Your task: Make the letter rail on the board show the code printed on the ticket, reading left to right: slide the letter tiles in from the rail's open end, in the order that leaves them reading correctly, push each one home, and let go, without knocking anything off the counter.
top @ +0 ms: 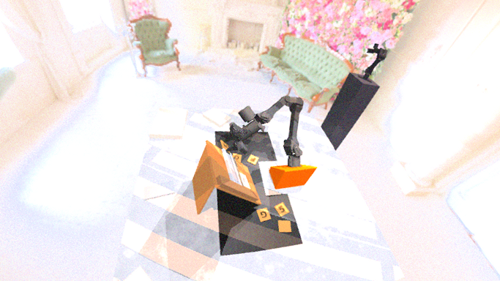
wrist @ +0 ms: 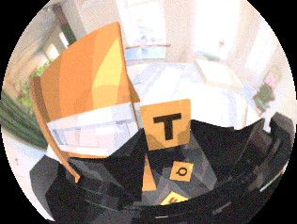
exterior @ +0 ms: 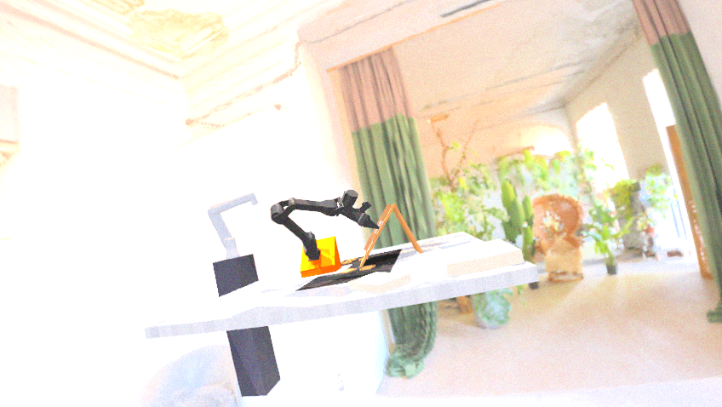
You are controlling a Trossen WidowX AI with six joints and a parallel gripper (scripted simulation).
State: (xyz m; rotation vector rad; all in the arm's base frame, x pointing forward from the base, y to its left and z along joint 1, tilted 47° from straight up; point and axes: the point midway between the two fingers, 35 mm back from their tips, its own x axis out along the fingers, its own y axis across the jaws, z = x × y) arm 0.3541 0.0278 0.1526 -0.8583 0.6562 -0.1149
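My gripper (top: 226,141) (exterior: 377,226) (wrist: 167,127) is shut on a yellow-orange tile marked T (wrist: 155,137), raised above the counter beside one end of the sloped wooden board (top: 205,178) (exterior: 405,230) (wrist: 82,77). Pale strips on the board's face show in the wrist view, but no code is readable. A tile with a round letter, perhaps Q (wrist: 181,171) (top: 236,156), lies below the gripper with another tile (wrist: 174,199) (top: 252,159) near it. At the board's other end lie tiles reading G (top: 263,214) and S or 5 (top: 282,208), and one without a visible letter (top: 284,226).
A black mat (top: 238,243) (exterior: 323,281) lies under the board and tiles. The arm's orange base block (top: 292,177) (exterior: 320,256) stands on the counter (exterior: 283,316) beside the mat. A pale flat block (exterior: 485,257) (wrist: 217,74) lies on the counter beyond the board.
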